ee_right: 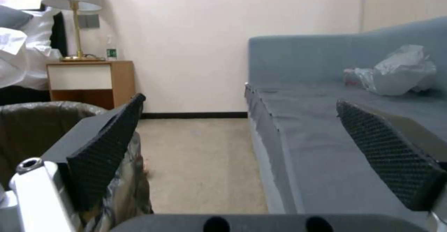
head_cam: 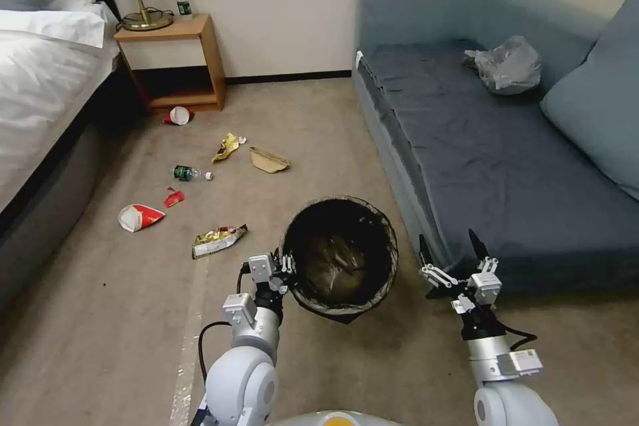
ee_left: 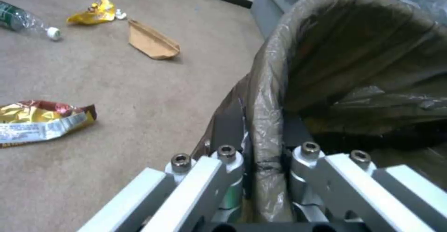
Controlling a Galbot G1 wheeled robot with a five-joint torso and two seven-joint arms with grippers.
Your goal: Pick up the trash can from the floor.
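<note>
- Can (head_cam: 339, 256) stands upright on the floor (head_cam: 299, 126), between the two arms, just beside the sofa (head_cam: 506, 166) front.
- Left gripper (head_cam: 287, 265) is at the can's left rim; right gripper (head_cam: 452, 259) hangs apart on the sofa side. The left arm has the job.
- Left wrist view: left gripper (ee_left: 264, 144) straddles the bagged rim, one finger outside the wall, one inside, clamped on it.
- Can axis is vertical, so lifting looks like a straight pull up. One-sided grip, so the can may tilt.
- Right gripper (ee_right: 251, 148) is spread wide, holding nothing.
- Litter on the carpet is well clear of the can.
</note>
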